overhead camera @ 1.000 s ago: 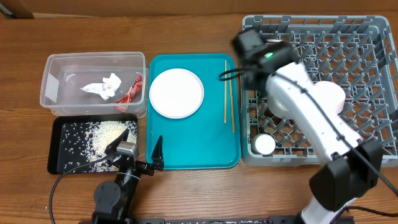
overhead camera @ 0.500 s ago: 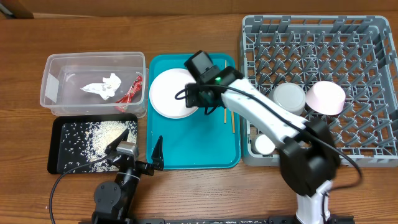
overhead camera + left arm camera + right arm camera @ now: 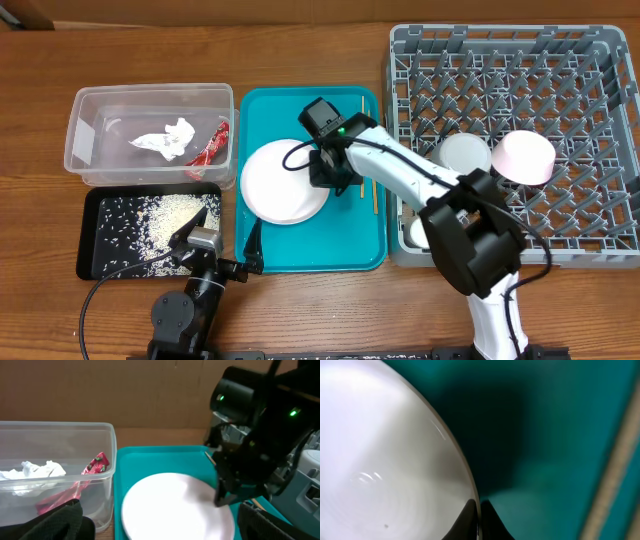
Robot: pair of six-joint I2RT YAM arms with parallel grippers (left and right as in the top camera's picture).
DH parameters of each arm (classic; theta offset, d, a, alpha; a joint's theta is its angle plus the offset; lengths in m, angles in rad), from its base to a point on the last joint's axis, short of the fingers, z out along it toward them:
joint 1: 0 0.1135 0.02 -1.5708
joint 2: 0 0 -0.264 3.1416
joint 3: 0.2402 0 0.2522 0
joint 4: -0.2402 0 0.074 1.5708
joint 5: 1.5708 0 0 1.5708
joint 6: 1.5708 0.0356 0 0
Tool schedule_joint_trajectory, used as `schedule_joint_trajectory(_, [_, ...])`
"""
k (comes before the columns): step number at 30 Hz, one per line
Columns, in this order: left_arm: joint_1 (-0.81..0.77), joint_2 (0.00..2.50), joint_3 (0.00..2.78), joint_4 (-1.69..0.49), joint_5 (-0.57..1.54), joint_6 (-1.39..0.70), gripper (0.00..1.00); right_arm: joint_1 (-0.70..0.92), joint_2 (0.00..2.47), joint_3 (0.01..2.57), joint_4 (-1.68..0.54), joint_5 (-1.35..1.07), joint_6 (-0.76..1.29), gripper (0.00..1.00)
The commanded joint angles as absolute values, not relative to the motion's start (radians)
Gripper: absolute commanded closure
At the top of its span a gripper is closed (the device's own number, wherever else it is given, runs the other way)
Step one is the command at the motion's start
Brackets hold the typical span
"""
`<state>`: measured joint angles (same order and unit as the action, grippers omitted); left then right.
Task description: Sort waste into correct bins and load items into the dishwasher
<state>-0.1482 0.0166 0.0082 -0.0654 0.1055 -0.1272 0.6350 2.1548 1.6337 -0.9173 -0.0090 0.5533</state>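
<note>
My right hand (image 3: 332, 182) is clenched on the right rim of the plate (image 3: 278, 185), which lies on the teal tray (image 3: 300, 250) mid-bench, and my left hand (image 3: 222, 243) is released, so I should lift slowly and level toward the rack (image 3: 560, 60) at the right edge.

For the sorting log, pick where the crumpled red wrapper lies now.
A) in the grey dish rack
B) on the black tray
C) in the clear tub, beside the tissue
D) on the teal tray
C: the overhead view shows the red wrapper inside the clear tub, next to the white tissue, while the black tray holds only rice grains.
</note>
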Motion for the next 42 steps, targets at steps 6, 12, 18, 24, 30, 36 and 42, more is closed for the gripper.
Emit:
schedule_joint_trajectory(6, [-0.144,0.006,0.005,-0.067,0.121,-0.127,0.00,0.499,1.785,1.632,-0.937,0.381,0.472,0.96])
schedule_joint_trajectory(12, [-0.144,0.006,0.005,-0.067,0.121,-0.127,0.00,0.408,1.631,1.632,-0.851,0.766,0.223,0.96])
schedule_joint_trajectory(18, [-0.144,0.006,0.005,-0.067,0.121,-0.127,0.00,0.334,1.667,1.629,-0.797,1.031,0.126,0.96])
schedule_joint_trajectory(24, [-0.144,0.006,0.005,-0.067,0.121,-0.127,0.00,0.267,1.780,1.629,-0.753,1.169,0.126,0.96])
schedule_joint_trajectory(30, [-0.144,0.006,0.005,-0.067,0.121,-0.127,0.00,0.257,1.890,1.629,-0.757,1.166,0.126,0.96])
schedule_joint_trajectory(36, [-0.144,0.006,0.005,-0.067,0.121,-0.127,0.00,0.335,1.880,1.632,-0.801,1.088,0.131,0.46])
schedule_joint_trajectory(42, [-0.144,0.006,0.005,-0.067,0.121,-0.127,0.00,0.494,1.752,1.669,-0.944,0.626,0.211,0.37])
